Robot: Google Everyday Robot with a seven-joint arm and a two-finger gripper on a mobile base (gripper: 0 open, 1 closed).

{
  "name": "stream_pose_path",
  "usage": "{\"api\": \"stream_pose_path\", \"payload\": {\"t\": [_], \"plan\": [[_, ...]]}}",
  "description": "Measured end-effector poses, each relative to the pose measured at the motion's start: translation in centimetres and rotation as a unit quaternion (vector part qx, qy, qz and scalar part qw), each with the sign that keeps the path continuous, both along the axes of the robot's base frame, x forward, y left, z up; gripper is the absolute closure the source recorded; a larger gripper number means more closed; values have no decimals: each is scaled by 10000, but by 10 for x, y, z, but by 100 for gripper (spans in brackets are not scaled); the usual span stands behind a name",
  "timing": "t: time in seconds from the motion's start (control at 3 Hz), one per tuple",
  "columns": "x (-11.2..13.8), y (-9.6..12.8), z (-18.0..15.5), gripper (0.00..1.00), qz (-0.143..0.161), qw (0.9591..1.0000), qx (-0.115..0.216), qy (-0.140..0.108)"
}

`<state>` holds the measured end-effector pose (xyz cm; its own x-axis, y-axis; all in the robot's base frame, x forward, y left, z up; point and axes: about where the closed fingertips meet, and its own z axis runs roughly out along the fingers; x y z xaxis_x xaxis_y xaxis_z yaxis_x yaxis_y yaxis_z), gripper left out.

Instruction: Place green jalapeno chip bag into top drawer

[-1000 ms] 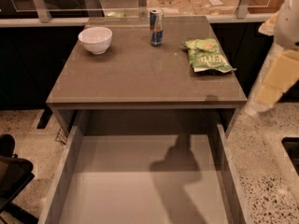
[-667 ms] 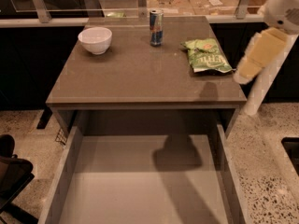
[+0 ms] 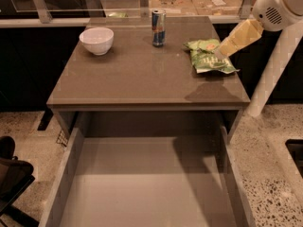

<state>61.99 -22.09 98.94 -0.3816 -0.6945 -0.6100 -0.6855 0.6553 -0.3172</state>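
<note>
The gripper (image 3: 221,52), spread or closed I cannot tell, angles onto the green jalapeno chip bag (image 3: 207,63) by the table's (image 3: 132,74) right edge, likely to grasp it, while the top drawer (image 3: 142,188) waits open under the table's front.

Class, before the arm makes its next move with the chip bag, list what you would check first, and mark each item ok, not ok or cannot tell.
1. The top drawer is pulled out below the table: ok.
2. The green jalapeno chip bag lies on the table's right rear part: ok.
3. The gripper is at the bag's right side, reaching in from the right: ok.
4. The bag is secured in the gripper: not ok.
5. The drink can and the white bowl stand apart from the bag, to its left: ok.
</note>
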Motion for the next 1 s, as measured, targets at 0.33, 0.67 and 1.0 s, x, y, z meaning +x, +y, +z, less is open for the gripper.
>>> {"api": "stream_pose_path", "payload": {"t": [0.33, 0.67, 1.0], "plan": [[33, 4, -11, 0, -445, 9977, 377, -345], [59, 6, -27, 0, -1115, 9908, 654, -409], [59, 6, -27, 0, -1095, 9911, 639, -410]]}}
